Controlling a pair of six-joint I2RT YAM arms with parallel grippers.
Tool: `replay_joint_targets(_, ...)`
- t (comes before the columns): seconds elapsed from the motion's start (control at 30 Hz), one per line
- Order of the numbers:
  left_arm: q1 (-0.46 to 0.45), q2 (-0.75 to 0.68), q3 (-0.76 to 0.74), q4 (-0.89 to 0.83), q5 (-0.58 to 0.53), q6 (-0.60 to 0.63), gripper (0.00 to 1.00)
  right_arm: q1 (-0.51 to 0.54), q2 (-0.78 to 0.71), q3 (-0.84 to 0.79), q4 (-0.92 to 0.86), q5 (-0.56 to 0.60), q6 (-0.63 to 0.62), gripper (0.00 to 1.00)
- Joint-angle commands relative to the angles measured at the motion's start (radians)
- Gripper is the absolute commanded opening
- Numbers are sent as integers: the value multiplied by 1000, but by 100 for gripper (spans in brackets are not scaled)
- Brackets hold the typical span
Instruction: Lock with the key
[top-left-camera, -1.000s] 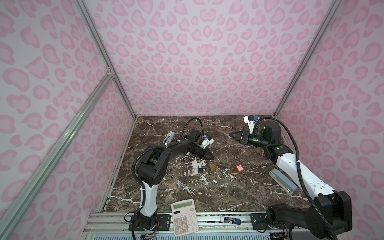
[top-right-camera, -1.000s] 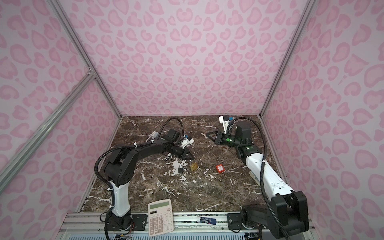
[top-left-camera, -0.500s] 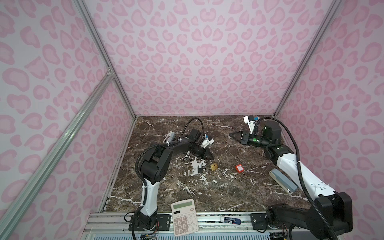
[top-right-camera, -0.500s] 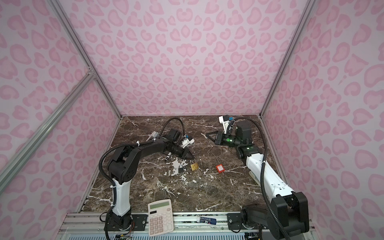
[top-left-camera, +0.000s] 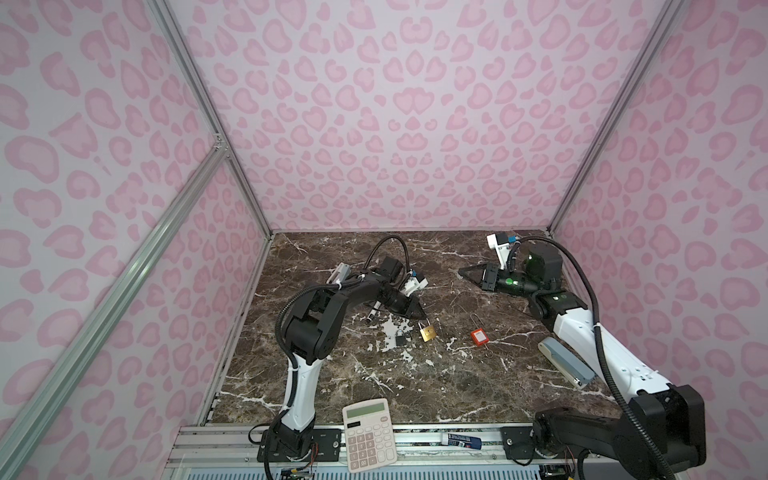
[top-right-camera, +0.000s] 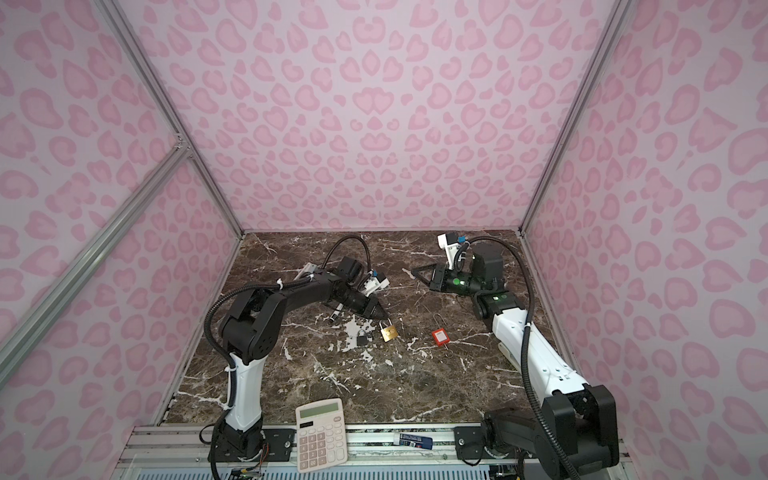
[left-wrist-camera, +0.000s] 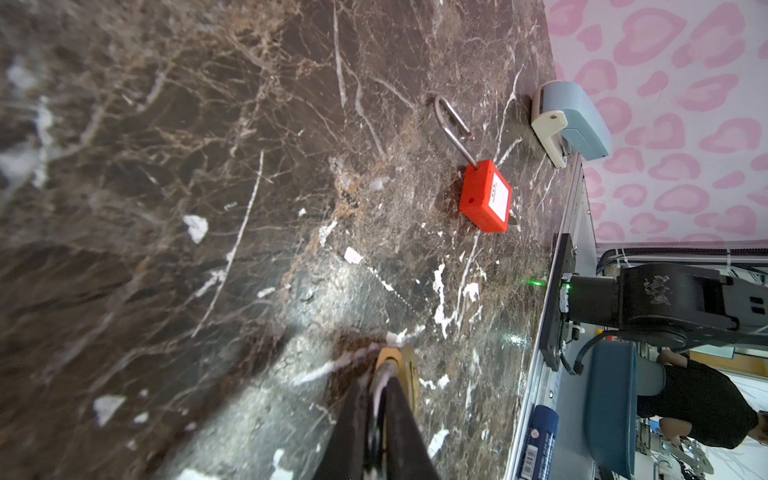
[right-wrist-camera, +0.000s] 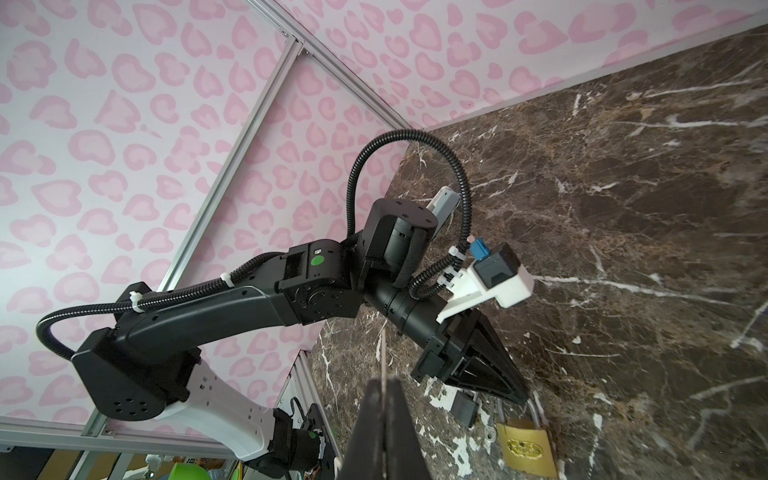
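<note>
A brass padlock (top-left-camera: 428, 332) lies on the marble table (top-left-camera: 415, 386) left of centre, its steel shackle pointing towards the back. My left gripper (top-left-camera: 422, 314) is low over it. In the left wrist view its fingertips (left-wrist-camera: 395, 386) are shut on the shackle, and the brass padlock (left-wrist-camera: 409, 365) shows just beyond them. A small black padlock (right-wrist-camera: 465, 409) lies flat beside the brass padlock, apart from it. My right gripper (top-left-camera: 462, 272) hovers at the back right, shut on a thin thing, likely the key.
A red padlock (top-left-camera: 479, 336) with a long open shackle lies right of the brass one. A grey-blue stapler (top-left-camera: 565, 362) sits by the right arm. A calculator (top-left-camera: 370, 432) and a glue stick (top-left-camera: 463, 440) lie at the front edge. A grey device (top-left-camera: 340, 272) lies at the back left.
The left arm's elbow has swung a little to the right while its fingertips stayed at the brass padlock's shackle. The right arm has not moved.
</note>
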Motion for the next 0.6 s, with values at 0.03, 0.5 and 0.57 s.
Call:
replay_joint_targets(0.03, 4, 15, 22, -26, 10, 24, 17, 1, -5, -11, 15, -11, -6, 0)
replay_joint_targets(0.5, 5, 45, 68, -48, 13, 29, 24, 0, -25, -25, -8, -6, -17, 0)
replay_joint_targets(0.57, 5, 52, 76, -46, 20, 28, 24, 0, -30, -31, -10, -6, -19, 0)
